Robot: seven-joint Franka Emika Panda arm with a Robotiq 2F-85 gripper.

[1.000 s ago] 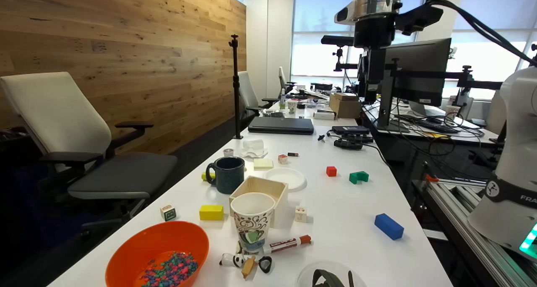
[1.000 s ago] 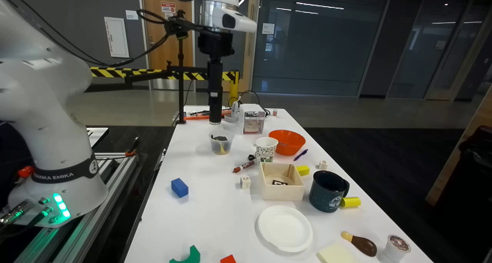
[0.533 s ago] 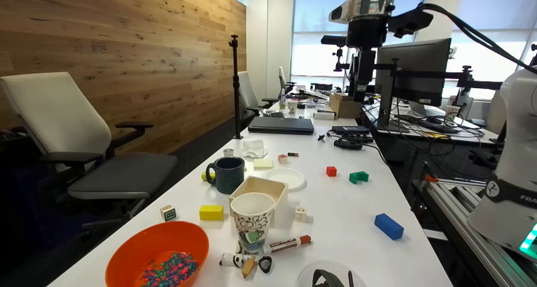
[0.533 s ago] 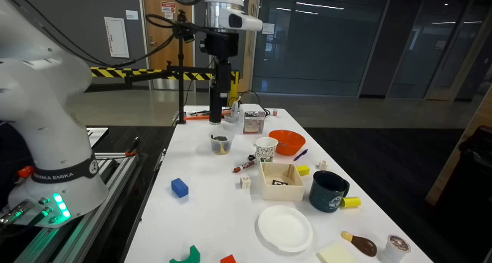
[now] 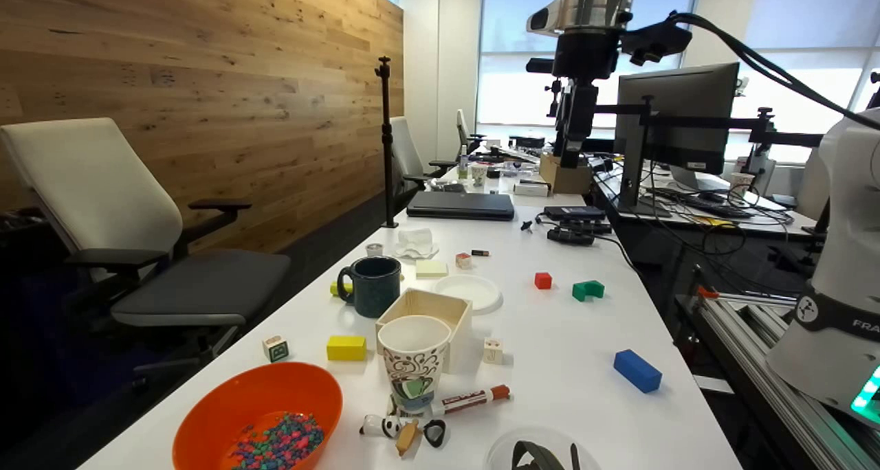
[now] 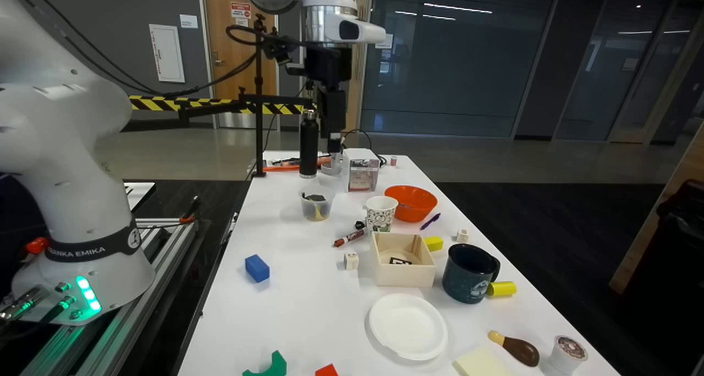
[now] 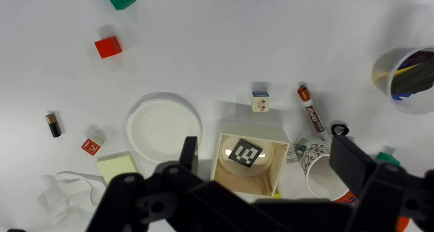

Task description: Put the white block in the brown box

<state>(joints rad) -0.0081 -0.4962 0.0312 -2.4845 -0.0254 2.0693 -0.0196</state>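
The white block (image 5: 493, 351), a cream letter cube, lies on the table beside the brown box (image 5: 459, 338). The block also shows in an exterior view (image 6: 351, 261) and in the wrist view (image 7: 260, 106). The brown box is an open-topped pale tan box; it also shows in an exterior view (image 6: 406, 276) and in the wrist view (image 7: 251, 129). A round domed thing with a black-and-white tag (image 7: 245, 153) lies inside it. My gripper (image 7: 266, 150) is open and empty. It hangs high above the table in both exterior views (image 5: 569, 159) (image 6: 334, 145).
A patterned paper cup (image 5: 415, 360), a dark mug (image 5: 371, 288) and a yellow block (image 5: 346, 348) stand close around the box. A marker (image 7: 311, 109), a white plate (image 7: 164, 128) and an orange bowl (image 6: 411, 203) are near. Another letter cube (image 5: 276, 348) lies by the bowl.
My gripper has moved across the table, leftward in one exterior view and rightward in the other, staying high and tilting slightly. The objects on the table have not moved.
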